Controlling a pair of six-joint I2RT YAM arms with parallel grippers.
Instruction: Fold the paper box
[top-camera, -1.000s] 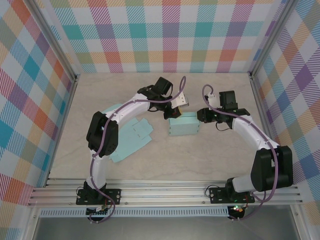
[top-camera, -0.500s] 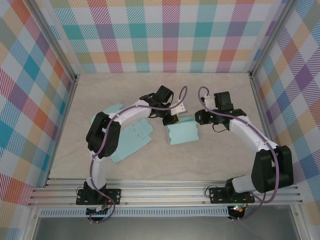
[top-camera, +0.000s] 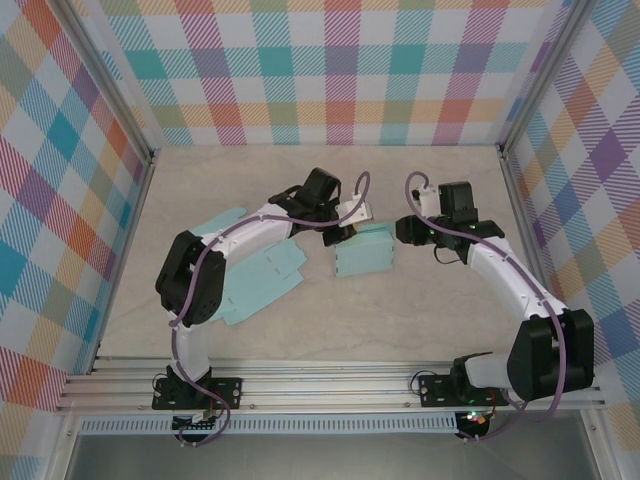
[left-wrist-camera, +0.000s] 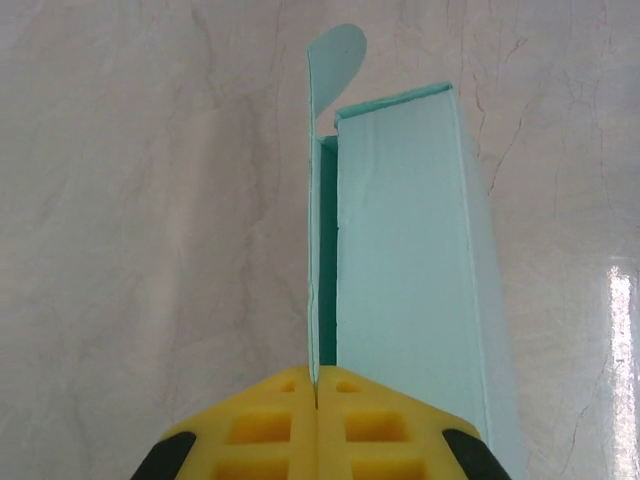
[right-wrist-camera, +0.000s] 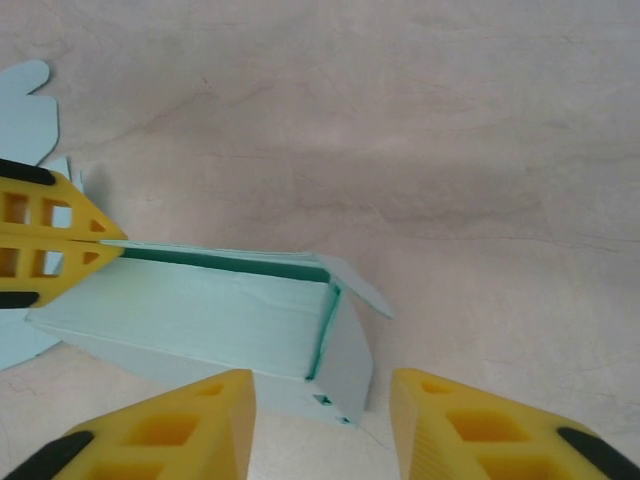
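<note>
The pale teal paper box (top-camera: 362, 252) lies partly folded on the table's middle, its long top slit open. My left gripper (top-camera: 345, 230) is shut on the box's thin back wall at its left end; in the left wrist view the yellow pads (left-wrist-camera: 270, 425) pinch that upright sheet, and the box (left-wrist-camera: 410, 250) stretches away from my left gripper (left-wrist-camera: 316, 385). My right gripper (top-camera: 401, 232) stands open just off the box's right end. In the right wrist view the box's (right-wrist-camera: 200, 315) right end, its flap bent outward, lies ahead of my right gripper (right-wrist-camera: 320, 385), untouched.
Flat teal paper blanks (top-camera: 255, 275) lie left of the box, and one more blank (top-camera: 215, 220) lies farther left. Checked walls close in the table (top-camera: 440, 320) on three sides. The left gripper's yellow fingers (right-wrist-camera: 45, 248) show at the left edge of the right wrist view.
My right gripper has opened and drawn back a little from the box's right end. The box was pushed nearer and has swung back. My left gripper stays shut on its wall.
</note>
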